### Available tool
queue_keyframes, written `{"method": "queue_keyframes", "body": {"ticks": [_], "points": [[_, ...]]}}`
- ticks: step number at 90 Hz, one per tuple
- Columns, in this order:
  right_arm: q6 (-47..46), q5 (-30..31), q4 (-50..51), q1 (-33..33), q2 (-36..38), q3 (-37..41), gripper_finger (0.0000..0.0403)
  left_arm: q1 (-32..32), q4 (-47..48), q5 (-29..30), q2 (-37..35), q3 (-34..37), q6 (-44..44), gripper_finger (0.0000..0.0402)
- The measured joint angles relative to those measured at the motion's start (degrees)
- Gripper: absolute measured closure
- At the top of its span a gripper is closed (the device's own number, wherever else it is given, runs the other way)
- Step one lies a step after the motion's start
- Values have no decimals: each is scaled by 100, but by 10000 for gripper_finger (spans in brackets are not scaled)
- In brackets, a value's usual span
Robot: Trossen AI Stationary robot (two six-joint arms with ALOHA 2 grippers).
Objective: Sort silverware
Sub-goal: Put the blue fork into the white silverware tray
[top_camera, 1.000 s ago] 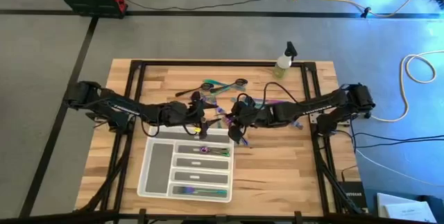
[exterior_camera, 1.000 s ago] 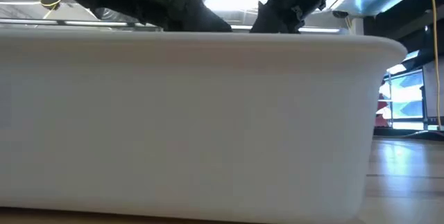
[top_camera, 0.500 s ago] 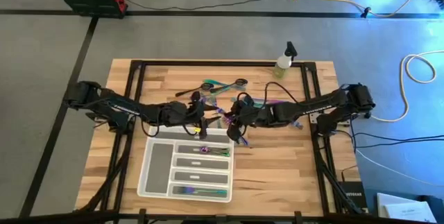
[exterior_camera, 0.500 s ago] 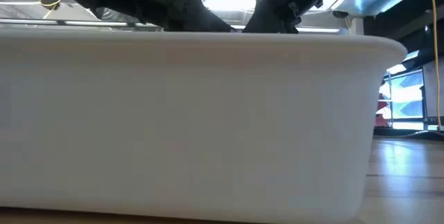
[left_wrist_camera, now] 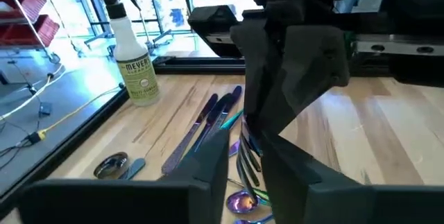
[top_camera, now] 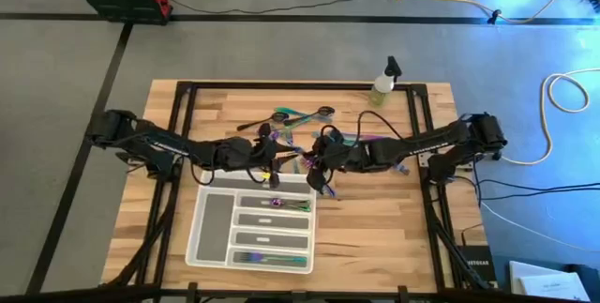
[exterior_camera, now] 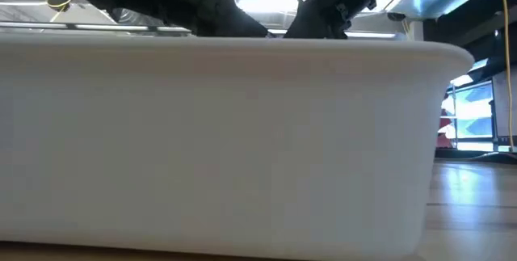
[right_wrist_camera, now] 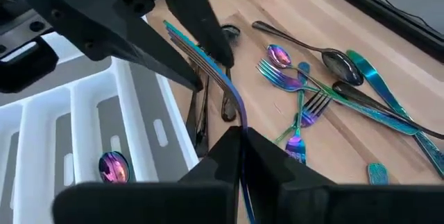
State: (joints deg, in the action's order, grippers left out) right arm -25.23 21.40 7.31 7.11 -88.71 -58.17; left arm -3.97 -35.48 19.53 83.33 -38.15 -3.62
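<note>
1. The right gripper [right_wrist_camera: 241,156] has its jaws closed on a slim purple-teal fork [right_wrist_camera: 201,61], pinched near one end so the long part sticks out ahead of the fingers, over the edge of the white tray [top_camera: 208,237]
2. Seen from above, that gripper [top_camera: 319,179] hangs at the tray's far right corner, just beside the left gripper [top_camera: 273,174]; the two are crowded, so any swing of the fork should go toward the tray and away from the left arm
3. The left gripper sits over the tray's far edge; I cannot tell whether its jaws are open or holding anything, so treat it as an obstacle and keep clear of it
4. The rest of the silverware [top_camera: 298,115] lies loose on the bench [top_camera: 375,237] beyond the tray: forks [right_wrist_camera: 305,106], spoons [right_wrist_camera: 333,59] and knives [left_wrist_camera: 201,123], near a spray bottle [top_camera: 382,83]. A few pieces are already in the tray, including a spoon [right_wrist_camera: 113,166] in one long slot
5. To do this step well, I would turn the wrist until the fork runs parallel to the long slots, then pick the slot that already holds like pieces rather than the one with the spoon
6. Lower it until the free end is inside the walls before letting go; a drop from height could bounce it across a divider
7. The grip is far off centre, so the fork may tip; move slowly and level
</note>
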Motion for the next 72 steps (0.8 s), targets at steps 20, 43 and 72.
{"method": "queue_keyframes", "body": {"ticks": [20,43,72], "points": [[0,1,-2,0,0,0,403,0,9,1,0,0,-44,399],[30,-10,-6,0,0,0,398,0,28,2,-2,0,-48,401],[500,-84,-201,44,0,0,282,0,67,186,-2,2,-48,401]]}}
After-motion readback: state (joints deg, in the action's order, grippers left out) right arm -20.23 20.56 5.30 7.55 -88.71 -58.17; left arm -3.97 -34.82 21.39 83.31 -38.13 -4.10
